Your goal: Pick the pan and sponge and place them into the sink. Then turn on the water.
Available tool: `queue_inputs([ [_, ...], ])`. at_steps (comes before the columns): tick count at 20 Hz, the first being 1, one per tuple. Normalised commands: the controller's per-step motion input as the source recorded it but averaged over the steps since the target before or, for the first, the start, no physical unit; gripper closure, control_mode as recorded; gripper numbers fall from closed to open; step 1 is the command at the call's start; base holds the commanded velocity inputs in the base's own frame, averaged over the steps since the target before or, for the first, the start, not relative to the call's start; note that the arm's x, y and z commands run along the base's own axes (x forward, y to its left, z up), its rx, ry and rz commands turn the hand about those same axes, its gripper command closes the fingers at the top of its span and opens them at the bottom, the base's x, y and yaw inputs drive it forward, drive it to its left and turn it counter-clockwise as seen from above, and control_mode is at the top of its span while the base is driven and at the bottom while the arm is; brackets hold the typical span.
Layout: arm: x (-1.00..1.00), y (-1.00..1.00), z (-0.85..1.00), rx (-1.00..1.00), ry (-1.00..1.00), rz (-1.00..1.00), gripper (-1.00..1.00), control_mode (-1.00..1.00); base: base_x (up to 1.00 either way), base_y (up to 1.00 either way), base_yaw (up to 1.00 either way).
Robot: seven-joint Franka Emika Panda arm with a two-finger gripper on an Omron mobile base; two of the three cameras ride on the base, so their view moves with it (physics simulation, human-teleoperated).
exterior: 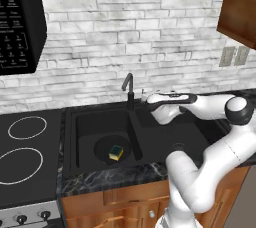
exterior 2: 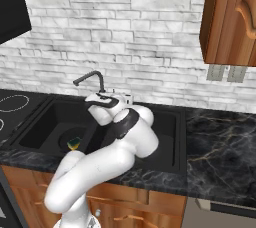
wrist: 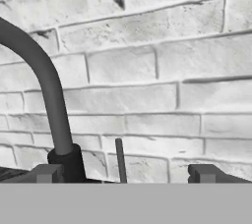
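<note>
Leftmost, round matte black pan (exterior: 112, 148) on the floor of the sink's (exterior: 75, 169) left basin, small yellow sponge (exterior: 116, 152) with dark green top inside it, slim curved faucet (exterior: 128, 87) behind, gripper (wrist: 125, 173) facing its base, fingers wide apart, empty.

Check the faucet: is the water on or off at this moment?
Off. No stream falls from the faucet into the sink; the open gripper faces its thin handle lever without touching it.
</note>
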Motion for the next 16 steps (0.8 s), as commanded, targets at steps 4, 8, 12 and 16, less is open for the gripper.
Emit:
queue_inputs([
  [4,0.24,0.07,-0.3,0.0,0.0,-0.01,-1.0,-1.0,0.0,0.0,0.0],
  [8,0.25,0.06,-0.28,0.0,0.0,-0.01,-1.0,-1.0,0.0,0.0,0.0],
  [12,0.27,0.07,-0.24,0.0,0.0,-0.01,-1.0,-1.0,0.0,0.0,0.0],
  [16,0.26,0.06,-0.2,0.0,-0.01,-0.01,-1.0,-1.0,0.0,0.0,0.0],
])
